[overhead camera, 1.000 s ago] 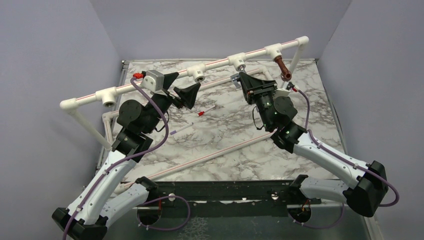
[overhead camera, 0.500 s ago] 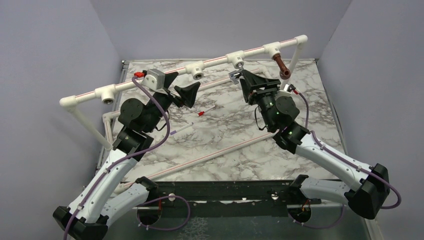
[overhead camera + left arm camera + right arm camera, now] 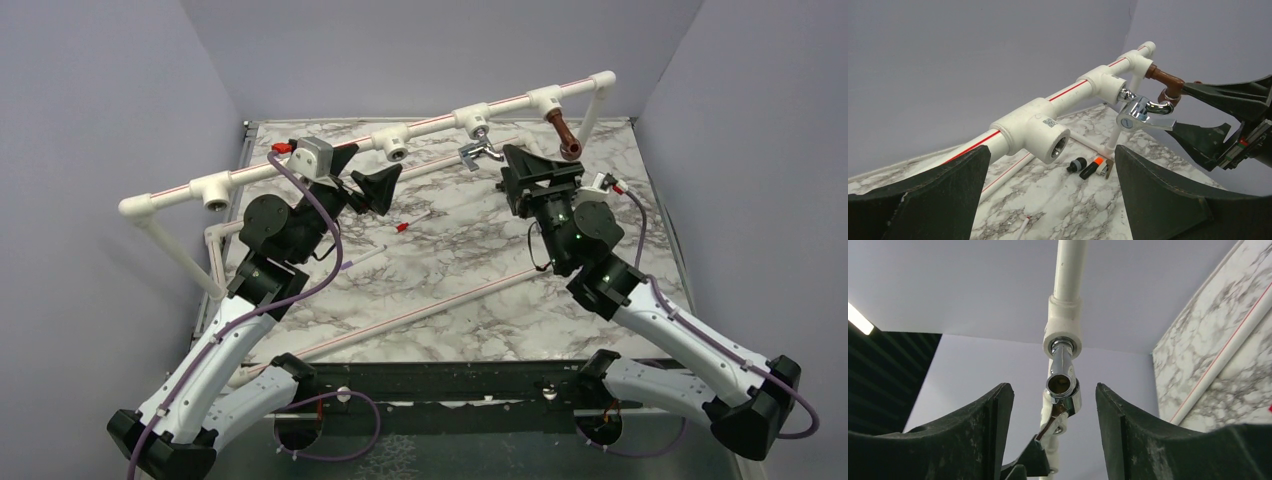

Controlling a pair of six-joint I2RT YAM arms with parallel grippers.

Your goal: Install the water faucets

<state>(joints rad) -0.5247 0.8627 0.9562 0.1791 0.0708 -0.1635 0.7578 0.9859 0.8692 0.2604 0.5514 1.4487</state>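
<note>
right fingers [image 3: 983, 435] apart, near chrome faucet [image 3: 1062, 385]; left fingers [image 3: 1168, 200] wide; tee label [image 3: 1049, 122] unreadable

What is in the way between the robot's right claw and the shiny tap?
Nothing that shows. The right gripper is open and points straight at the chrome faucet, which hangs from its white tee socket. Only air lies between them. The reddish-brown faucet sits off to one side, not in between.
</note>
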